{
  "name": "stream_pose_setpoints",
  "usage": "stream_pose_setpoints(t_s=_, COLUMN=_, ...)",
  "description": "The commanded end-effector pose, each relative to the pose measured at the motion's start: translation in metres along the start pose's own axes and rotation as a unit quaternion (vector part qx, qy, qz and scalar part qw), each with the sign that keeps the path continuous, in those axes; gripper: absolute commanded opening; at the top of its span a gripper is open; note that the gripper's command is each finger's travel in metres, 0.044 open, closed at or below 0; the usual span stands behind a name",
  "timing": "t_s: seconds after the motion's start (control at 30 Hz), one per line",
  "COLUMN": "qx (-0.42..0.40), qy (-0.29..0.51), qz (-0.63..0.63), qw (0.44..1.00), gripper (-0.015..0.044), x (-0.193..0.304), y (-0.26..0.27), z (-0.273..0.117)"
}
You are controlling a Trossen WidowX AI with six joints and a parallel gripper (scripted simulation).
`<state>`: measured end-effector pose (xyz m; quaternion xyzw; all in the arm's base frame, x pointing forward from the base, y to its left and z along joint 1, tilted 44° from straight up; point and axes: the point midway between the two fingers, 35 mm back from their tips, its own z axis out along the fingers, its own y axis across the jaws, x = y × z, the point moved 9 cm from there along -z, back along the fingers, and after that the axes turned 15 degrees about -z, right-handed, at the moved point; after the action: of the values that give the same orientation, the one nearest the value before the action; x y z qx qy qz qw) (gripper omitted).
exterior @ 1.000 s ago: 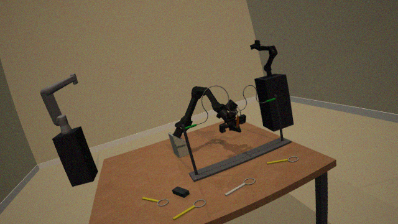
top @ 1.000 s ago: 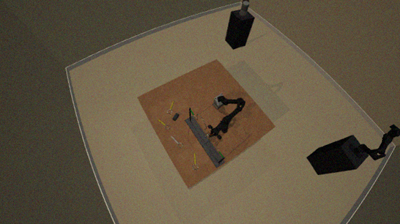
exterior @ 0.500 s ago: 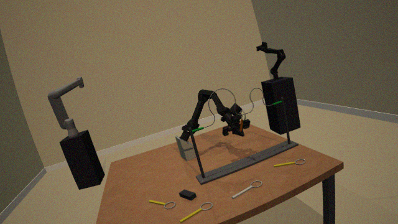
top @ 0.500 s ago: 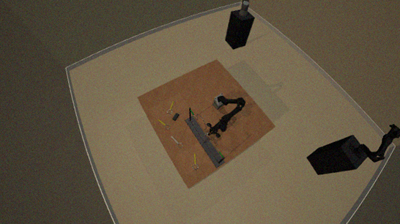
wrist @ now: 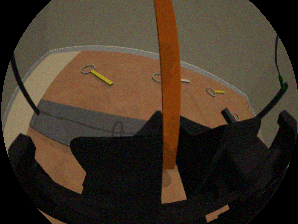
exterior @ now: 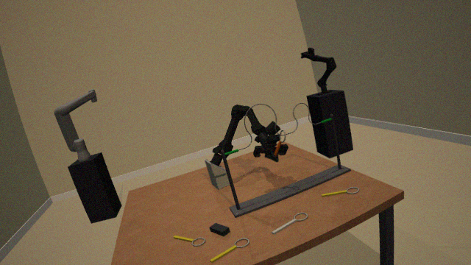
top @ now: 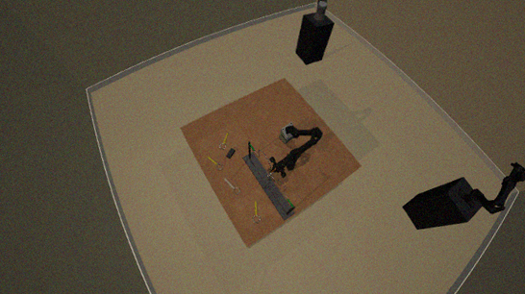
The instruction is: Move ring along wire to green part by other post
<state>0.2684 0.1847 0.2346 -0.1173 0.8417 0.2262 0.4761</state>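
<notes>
My gripper is shut on the orange handle, above the table. The ring stands above the handle in the exterior view, at the low stretch of grey wire between the big loop and the smaller hump. The wire appears to pass through it; whether they touch is too small to tell. One green part is by the near-left post; the other green part is by the far-right post. The ring is out of the wrist view.
The dark base bar joins the posts. Yellow-handled rings, a white-handled ring and a black block lie beyond it from the arm. Other arms stand on pedestals off the table.
</notes>
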Motion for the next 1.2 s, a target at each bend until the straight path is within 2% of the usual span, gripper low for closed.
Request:
stream_pose_setpoints(t_s=0.0, qx=0.021, qy=0.005, qz=-0.037, qw=0.999, gripper=-0.015, x=0.0, y=-0.011, z=-0.004)
stream_pose_setpoints(t_s=0.53, qx=0.108, qy=0.051, qz=-0.204, qw=0.972, gripper=-0.015, x=-0.003, y=-0.053, z=-0.017)
stream_pose_setpoints(t_s=1.17, qx=0.2, qy=0.099, qz=-0.382, qw=0.897, gripper=-0.015, x=-0.024, y=-0.092, z=-0.039)
